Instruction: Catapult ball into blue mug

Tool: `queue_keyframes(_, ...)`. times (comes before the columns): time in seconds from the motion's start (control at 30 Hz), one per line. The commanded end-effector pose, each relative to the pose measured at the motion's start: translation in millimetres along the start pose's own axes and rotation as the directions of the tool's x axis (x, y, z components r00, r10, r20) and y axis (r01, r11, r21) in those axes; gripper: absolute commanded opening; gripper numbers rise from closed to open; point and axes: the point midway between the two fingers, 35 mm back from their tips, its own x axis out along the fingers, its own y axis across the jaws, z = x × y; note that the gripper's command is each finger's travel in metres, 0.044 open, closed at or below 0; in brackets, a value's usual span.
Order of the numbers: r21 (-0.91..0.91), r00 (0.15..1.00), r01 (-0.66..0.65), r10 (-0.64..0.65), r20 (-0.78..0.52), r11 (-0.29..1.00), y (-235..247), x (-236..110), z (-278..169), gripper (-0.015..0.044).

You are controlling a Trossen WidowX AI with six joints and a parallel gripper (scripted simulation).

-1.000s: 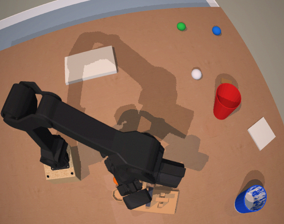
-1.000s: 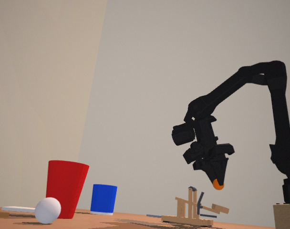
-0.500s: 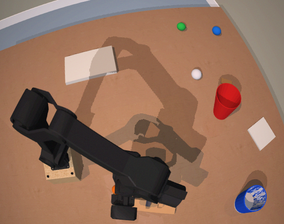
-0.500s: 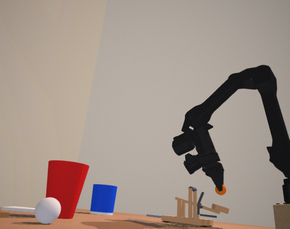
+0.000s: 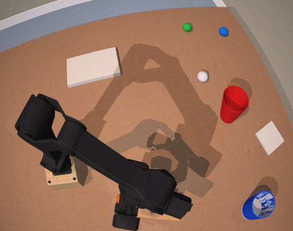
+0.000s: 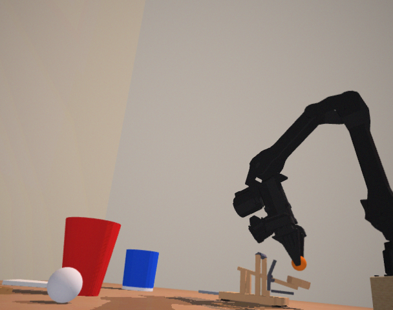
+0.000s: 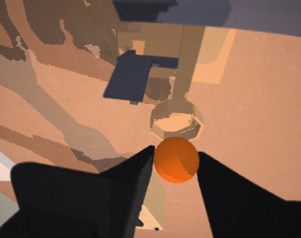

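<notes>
While arm hides catapult [image 5: 159, 215] overhead, wrist reveals its cup [image 7: 177, 124], orange ball [image 7: 176, 160] clamped.

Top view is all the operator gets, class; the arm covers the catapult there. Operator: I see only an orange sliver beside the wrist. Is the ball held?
Observer: Yes. In the wrist view the tool is shut on the orange ball, one finger on each side.
Operator: Where is the catapult's cup from there?
Observer: The wrist view shows the cup just beyond the ball, in line with it, with nothing in it.
Operator: Is the ball touching it?
Observer: No. In the exterior view the ball hangs above the low end of the catapult arm, with a gap between them.
</notes>
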Motion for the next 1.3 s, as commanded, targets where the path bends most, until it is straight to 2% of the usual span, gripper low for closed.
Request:
queue_keyframes(0.0, 0.004, 1.000, 0.002, -0.002, -0.007, 1.000, -0.1, 5.4, 0.1, 0.0000)
queue_keyframes(0.33, 0.004, 1.000, 0.002, -0.002, -0.007, 1.000, 0.5, 18.0, 4.6, 0.0000)
queue_keyframes(0.53, 0.002, 1.000, 0.001, -0.001, 0.002, 1.000, 0.1, 11.8, 4.8, 0.0000)
queue_keyframes(0.87, 0.002, 1.000, 0.001, -0.001, 0.003, 1.000, 0.0, 9.4, 4.5, 0.0262)
queue_keyframes(0.93, 0.002, 1.000, 0.003, -0.003, 0.007, 1.000, -0.8, -9.7, 1.0, 0.0315)
queue_keyframes(1.1, 0.002, 1.000, 0.008, -0.008, 0.021, 1.000, -0.1, -83.0, -27.8, 0.0440)
queue_keyframes(1.23, 0.002, 1.000, 0.009, -0.009, 0.022, 1.000, 0.4, -91.9, -33.1, 0.0440)
queue_keyframes(1.27, 0.005, 0.999, 0.008, -0.008, 0.032, 1.000, -0.5, -75.8, -20.7, 0.0440)
